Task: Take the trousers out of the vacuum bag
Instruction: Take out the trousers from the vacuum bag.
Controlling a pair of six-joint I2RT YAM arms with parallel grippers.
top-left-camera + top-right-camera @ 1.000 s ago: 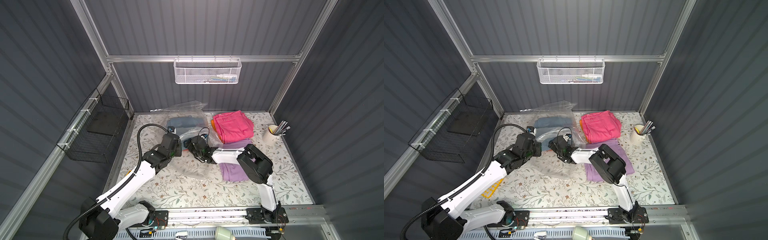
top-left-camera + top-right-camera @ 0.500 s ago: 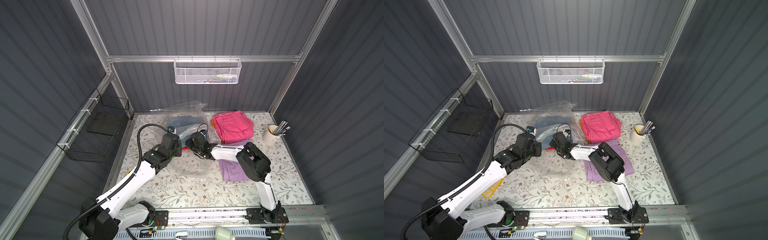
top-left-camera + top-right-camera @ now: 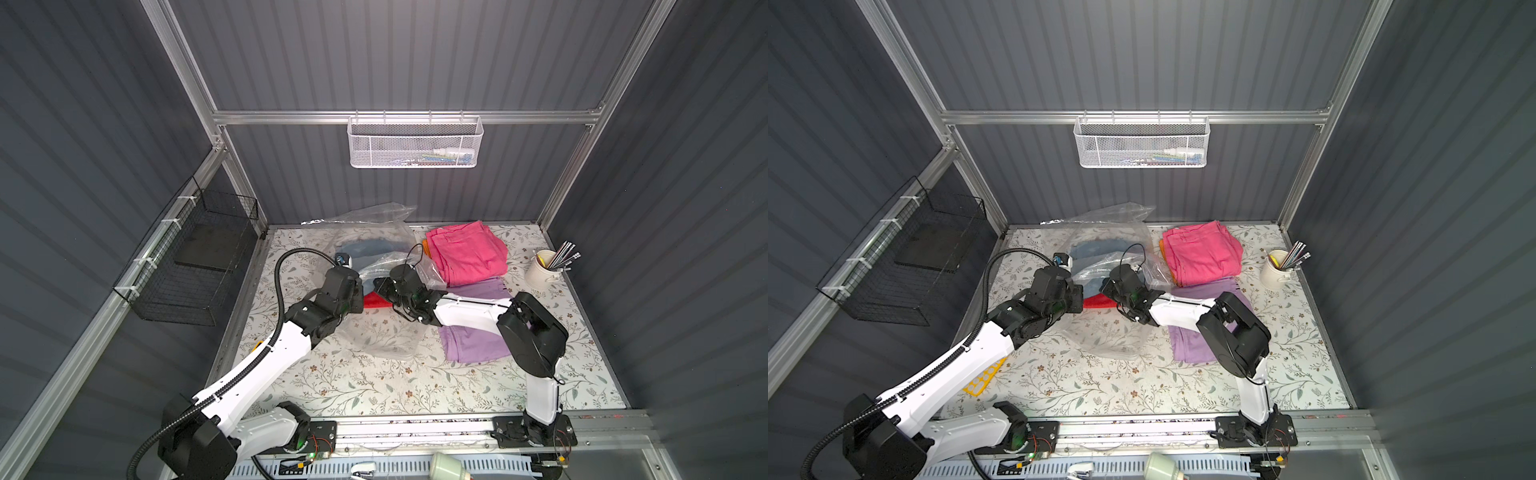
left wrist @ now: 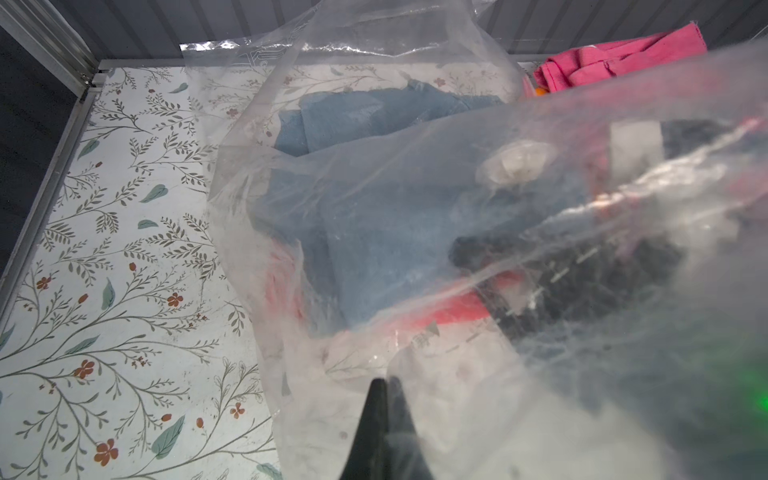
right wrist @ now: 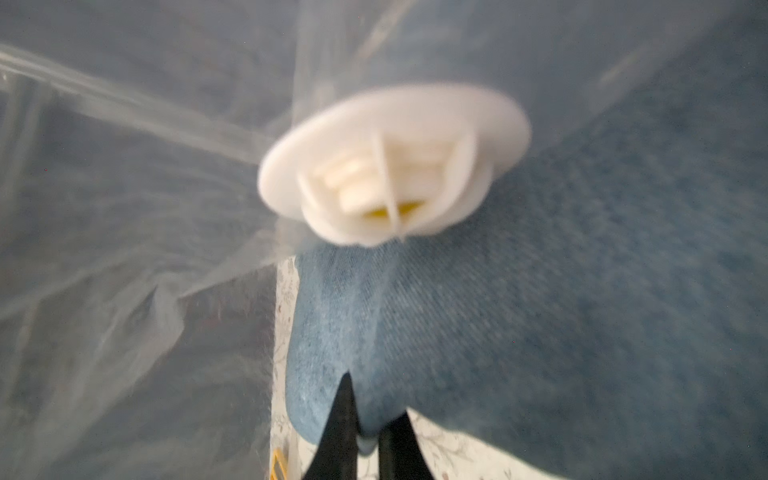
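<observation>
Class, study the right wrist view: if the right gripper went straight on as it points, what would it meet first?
The right gripper pinches the light blue trousers, so more of that cloth comes first; beyond, likely the white valve disc, though depth is unclear.

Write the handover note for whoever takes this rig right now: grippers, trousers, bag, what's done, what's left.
Left gripper: shut on the plastic of the large see-through plastic vacuum bag.
Right gripper: inside the bag, shut on a fold of the light blue cloth trousers, near the round white valve disc.
Out on the floral table: hot pink trousers stacked on the orange trousers, only an edge showing; lilac trousers partly under the right arm.
In the bag: the light blue pair, and red trousers low near the mouth.
Done: three out. Left: blue, then red.
</observation>
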